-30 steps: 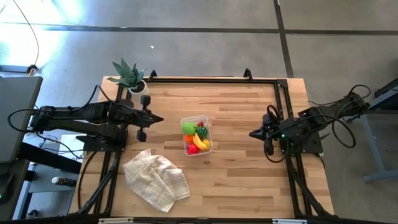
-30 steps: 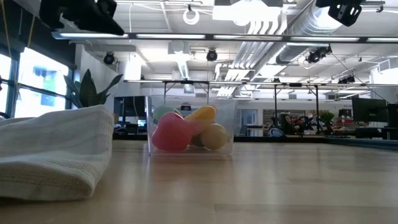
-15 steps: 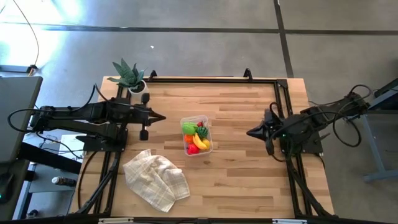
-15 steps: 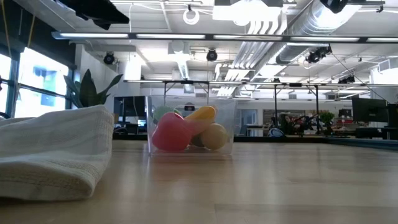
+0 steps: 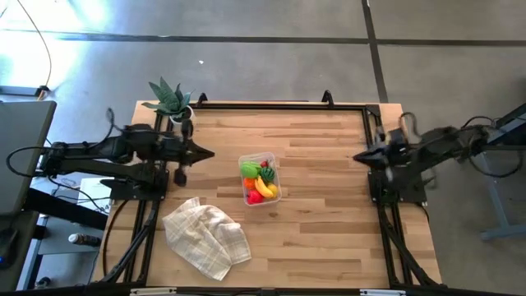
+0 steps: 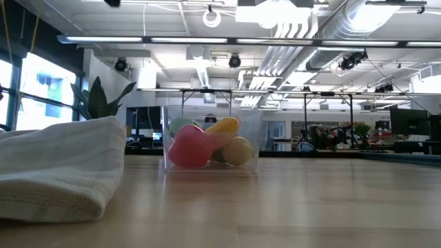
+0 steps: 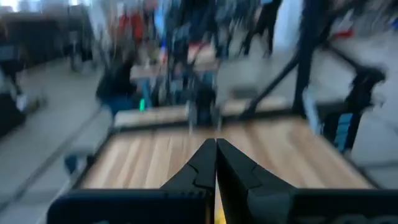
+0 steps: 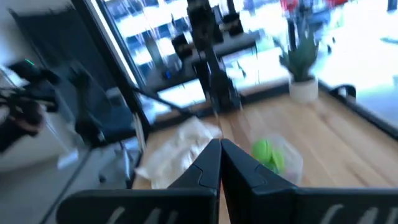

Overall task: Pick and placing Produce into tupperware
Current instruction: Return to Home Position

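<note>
**Filled tupperware at counter centre, one arm to either side**

Tupperware point(image 5: 260, 178): clear tub near the middle of the counter point(image 5: 320, 222), long axis running roughly 12 to 6 o'clock in the high view. It holds the produce point(image 5: 258, 182), a heap of green, orange, yellow and red pieces; no piece shows loose on the wood.

Left end effector point(image 5: 209, 153): fingers pressed together, holding nothing, tip pointing to 3 o'clock. The tub lies at about 4 o'clock from it, near but apart. This is the nearer arm.

Right end effector point(image 5: 357, 157): fingers likewise together and empty, tip pointing to 9 o'clock, over the counter's 3 o'clock edge. The tub lies at about 8 o'clock, well apart.

Judgement: going home means pulling straight back, left towards 9, right towards 3, each away from the tub, with nothing in either path
</note>
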Available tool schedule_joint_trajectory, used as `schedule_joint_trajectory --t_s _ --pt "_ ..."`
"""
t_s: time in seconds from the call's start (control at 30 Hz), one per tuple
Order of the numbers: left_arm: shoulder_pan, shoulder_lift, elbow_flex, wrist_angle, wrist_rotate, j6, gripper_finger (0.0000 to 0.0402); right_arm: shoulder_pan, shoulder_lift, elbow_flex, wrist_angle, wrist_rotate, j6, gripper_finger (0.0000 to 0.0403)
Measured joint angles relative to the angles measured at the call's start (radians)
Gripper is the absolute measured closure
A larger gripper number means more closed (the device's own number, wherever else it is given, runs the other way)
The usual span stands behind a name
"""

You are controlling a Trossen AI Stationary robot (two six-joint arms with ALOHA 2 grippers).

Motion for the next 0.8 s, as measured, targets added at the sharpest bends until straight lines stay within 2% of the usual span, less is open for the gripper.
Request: schedule_joint_trajectory --t_s 0.13,0.57,0.63,0.8 --pt "0.0 -0.123 0.0 0.026 0.009 0.036 0.0399 0.0 -0.092 0.0 0.04 -0.009 -0.051 0.0403" --pt "0.0 -0.582 0.0 -0.23 -0.204 0.06 0.0399 0.0 -0.324 0.0 0.053 -0.042 -0.123 0.0403" --pt "0.0 -0.625 0.0 -0.244 -0.207 0.057 0.0399 0.0 -0.363 0.0 0.053 -0.046 -0.139 0.0403" --pt "0.0 -0.62 0.007 -0.272 -0.202 0.055 0.0399 0.0 -0.453 0.001 0.052 -0.045 -0.177 0.0403"
